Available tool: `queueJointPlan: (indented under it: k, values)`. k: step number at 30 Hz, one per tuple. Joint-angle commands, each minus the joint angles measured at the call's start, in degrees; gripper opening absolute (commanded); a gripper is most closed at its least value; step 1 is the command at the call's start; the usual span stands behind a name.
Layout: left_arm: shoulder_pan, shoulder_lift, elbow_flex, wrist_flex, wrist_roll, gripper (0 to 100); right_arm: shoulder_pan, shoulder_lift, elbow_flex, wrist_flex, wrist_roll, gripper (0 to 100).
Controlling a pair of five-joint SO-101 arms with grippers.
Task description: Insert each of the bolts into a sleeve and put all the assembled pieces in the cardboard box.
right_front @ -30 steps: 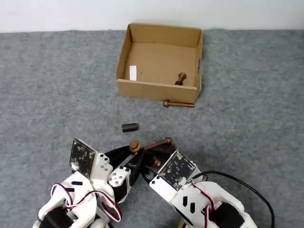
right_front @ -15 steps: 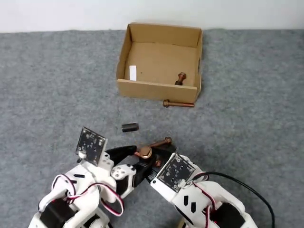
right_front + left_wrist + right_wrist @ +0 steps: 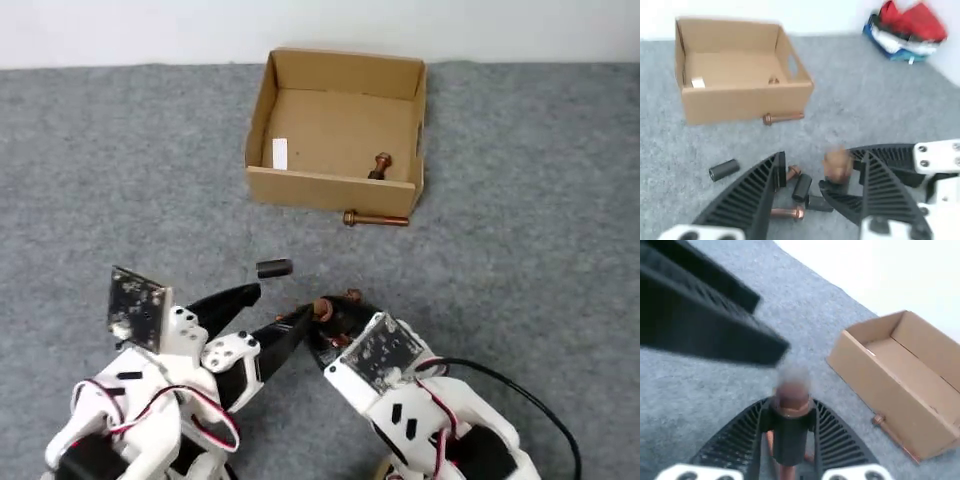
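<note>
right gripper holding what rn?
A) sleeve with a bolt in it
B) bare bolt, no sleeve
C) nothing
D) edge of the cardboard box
A: in the right wrist view the right gripper is closed on a black sleeve, with the copper head of a bolt sticking out of the sleeve's end.
</note>
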Motion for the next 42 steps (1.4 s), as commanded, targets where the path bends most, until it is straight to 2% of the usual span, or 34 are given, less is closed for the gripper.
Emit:
queueJointPlan:
  k: [1,5,10,14,18,23,28,35,38,42]
  values:
    - [-0.09,0.70,-3.74,0.09,0.44,24,1.45,-0.40,-0.53,-1.54,0.09,0.8]
    - [-0.09,0.62,-3.65,-0.26,0.44,19,1.45,-0.40,-0.44,-1.54,0.09,0.8]
    - [-1.41,0.62,-1.27,-1.14,0.09,1,1.89,-0.40,-0.44,-1.54,0.09,0.8]
    - [-8.88,0.62,3.21,-1.23,0.00,0,6.64,-0.40,-0.44,-1.54,-0.18,0.8]
    - [-17.76,0.62,10.15,-4.22,-2.20,0,14.55,-0.40,-0.70,-1.54,-7.91,0.8]
    - [-26.64,0.62,20.00,-13.27,-8.79,0,21.85,0.13,-0.97,-1.54,-15.82,0.8]
    - [-28.57,0.62,30.55,-24.62,-13.71,0,25.98,1.71,-2.99,-1.45,-19.60,0.8]
    - [-28.92,0.62,42.95,-34.29,-20.40,0,26.24,20.70,-15.56,-2.07,-25.23,0.8]
    - [-29.01,0.62,43.21,-35.16,-20.40,0,26.24,31.43,-23.38,-2.68,-25.85,0.8]
    - [-28.92,0.62,43.30,-35.16,-20.13,0,26.24,44.18,-31.82,-10.15,-25.49,0.8]
